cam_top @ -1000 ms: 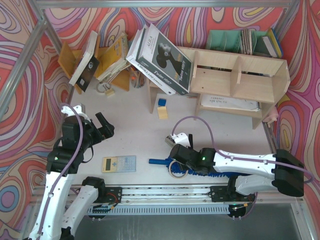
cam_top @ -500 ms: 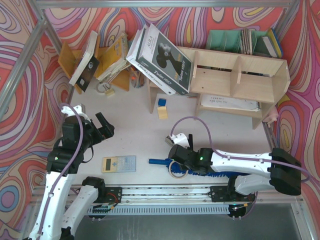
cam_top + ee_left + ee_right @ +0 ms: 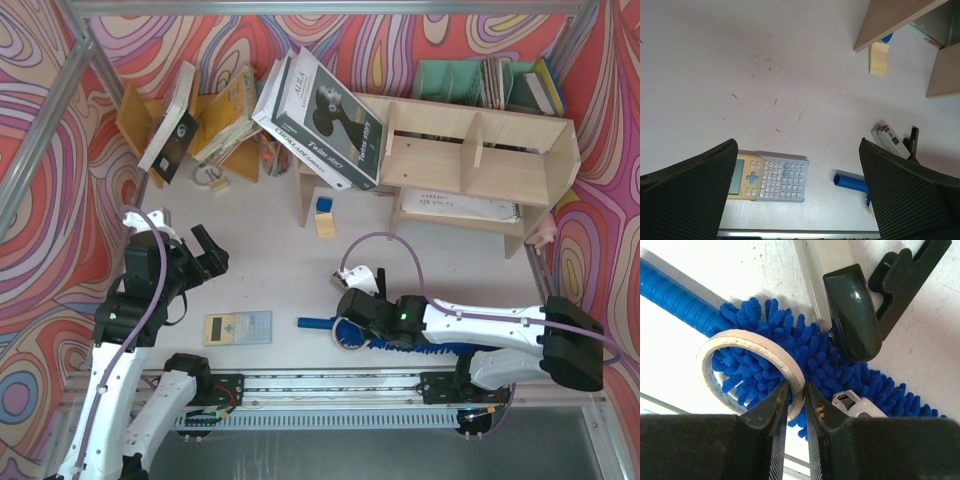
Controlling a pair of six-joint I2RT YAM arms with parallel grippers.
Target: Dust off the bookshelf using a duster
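Observation:
The bright-blue fluffy duster (image 3: 425, 349) lies flat near the table's front edge, its thin handle (image 3: 850, 181) pointing left. A whitish tape roll (image 3: 747, 339) rests on the duster's (image 3: 820, 360) fluff by the handle. My right gripper (image 3: 797, 390) is down over it, jaws pinching the roll's wall, one finger inside the ring and one outside; from above it (image 3: 352, 328) hides part of the duster. My left gripper (image 3: 205, 252) hangs open at the left, holding nothing, above the calculator (image 3: 770, 176). The pale plywood bookshelf (image 3: 480, 150) stands at the back right.
A black-and-silver tool (image 3: 852, 315) lies across the duster's far side and a small white object (image 3: 857, 404) sits in the fluff. A big book (image 3: 320, 105) leans on the bookshelf's left end. An orange-brown rack (image 3: 190, 115), green file holder (image 3: 470, 80) and yellow pad (image 3: 325, 222) lie behind.
My right gripper's jaws have closed in on the tape roll's wall. The left arm has stayed still.

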